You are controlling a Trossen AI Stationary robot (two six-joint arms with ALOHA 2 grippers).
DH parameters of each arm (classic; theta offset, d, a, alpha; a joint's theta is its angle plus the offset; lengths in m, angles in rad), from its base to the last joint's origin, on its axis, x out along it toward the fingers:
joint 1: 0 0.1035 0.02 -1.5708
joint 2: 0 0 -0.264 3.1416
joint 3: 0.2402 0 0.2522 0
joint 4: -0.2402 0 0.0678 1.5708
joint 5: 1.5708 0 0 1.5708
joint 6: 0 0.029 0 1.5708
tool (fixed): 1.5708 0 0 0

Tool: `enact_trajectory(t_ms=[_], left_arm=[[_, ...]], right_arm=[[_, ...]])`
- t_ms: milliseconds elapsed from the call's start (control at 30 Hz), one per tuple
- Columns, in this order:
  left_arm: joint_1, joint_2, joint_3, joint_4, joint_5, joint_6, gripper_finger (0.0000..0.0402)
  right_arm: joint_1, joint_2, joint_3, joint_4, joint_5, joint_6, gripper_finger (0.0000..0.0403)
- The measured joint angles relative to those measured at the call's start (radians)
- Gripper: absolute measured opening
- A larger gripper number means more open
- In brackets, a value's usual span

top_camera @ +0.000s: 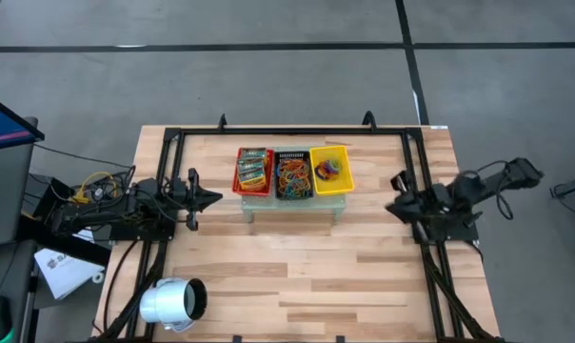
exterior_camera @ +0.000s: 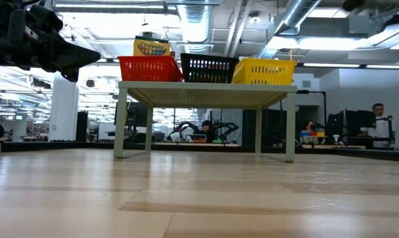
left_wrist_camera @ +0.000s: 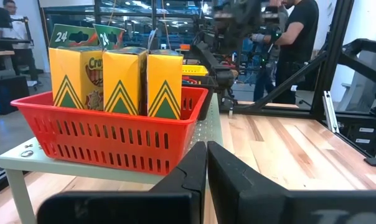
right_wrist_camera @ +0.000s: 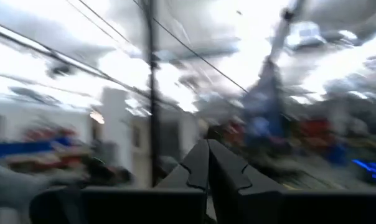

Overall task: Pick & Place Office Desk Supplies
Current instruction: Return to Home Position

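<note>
Three mesh baskets stand side by side on a low stand point(exterior_camera: 206, 94) in the middle of the table. The red basket point(top_camera: 253, 172) holds green-yellow printed packets point(left_wrist_camera: 122, 81), standing upright. A tangle of coloured rubber bands point(top_camera: 293, 175) fills the black basket, and a few more lie in the yellow basket point(top_camera: 331, 170). My left gripper point(top_camera: 214, 198) hangs shut to the left of the stand, level and pointing at the red basket, with nothing in it. My right gripper point(top_camera: 390, 205) is shut and empty to the right of the stand, tipped upward; its wrist view point(right_wrist_camera: 208, 152) is blurred.
A large white cylinder point(top_camera: 173, 303) with a dark opening lies near the table's front left corner. A black frame point(top_camera: 297, 131) runs around the work area. Bare wood point(top_camera: 297, 276) spreads between the stand and the near edge. People stand in the room beyond the table.
</note>
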Motion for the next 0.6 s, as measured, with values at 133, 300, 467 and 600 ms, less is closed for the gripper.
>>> enact_trajectory(t_ms=[133,300,467,600], left_arm=[[0.000,0.000,0.000,0.000,0.000,0.000,0.0008],[0.000,0.000,0.000,0.000,0.000,0.000,0.0008],[0.000,0.000,0.000,0.000,0.000,0.000,0.0008],[0.000,0.000,0.000,0.000,0.000,0.000,0.0008]], right_arm=[[-0.096,-0.064,-0.004,-0.106,0.036,-0.016,0.0001],[-0.196,-0.249,-0.001,-0.254,0.015,0.064,0.0001],[-0.217,-0.373,-0.042,-0.438,0.010,0.143,0.0001],[-0.217,-0.357,-0.117,-0.321,0.016,0.073,0.0000]])
